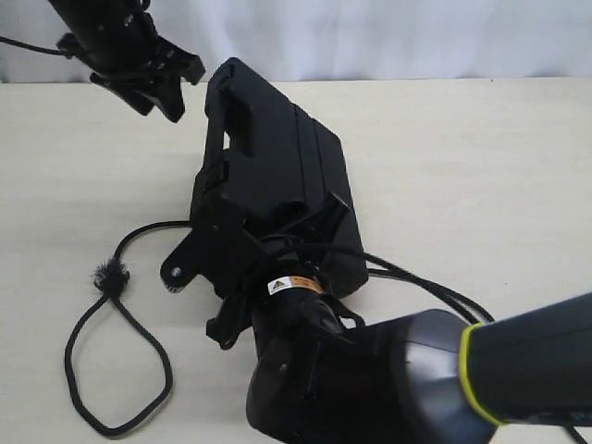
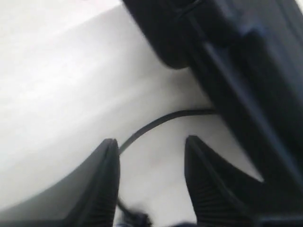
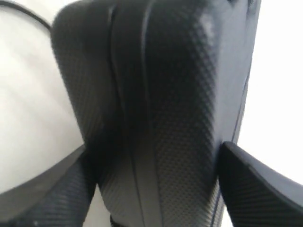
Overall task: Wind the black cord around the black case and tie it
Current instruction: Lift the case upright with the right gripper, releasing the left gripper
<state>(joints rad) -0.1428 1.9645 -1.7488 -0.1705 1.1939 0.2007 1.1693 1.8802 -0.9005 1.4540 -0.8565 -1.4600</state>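
Note:
The black case (image 1: 277, 157) lies slanted across the middle of the table, and its near end sits between the fingers of my right gripper (image 1: 277, 248). In the right wrist view the textured case (image 3: 161, 85) fills the gap of that gripper (image 3: 154, 149), both pads pressing its sides. The black cord (image 1: 116, 370) forms a loop at the left with a frayed knot (image 1: 111, 276). From there it runs under the case. My left gripper (image 1: 159, 106) hangs open at the far left, holding nothing. Its wrist view shows the gripper (image 2: 151, 142) above the cord (image 2: 156, 124) on the table.
One black cable trails from the right arm to the right of the case, and beside it the black cord runs out from under the case across the table. The right arm's bulky housing (image 1: 370, 379) covers the near table edge. A pale curtain (image 1: 388, 37) backs the table.

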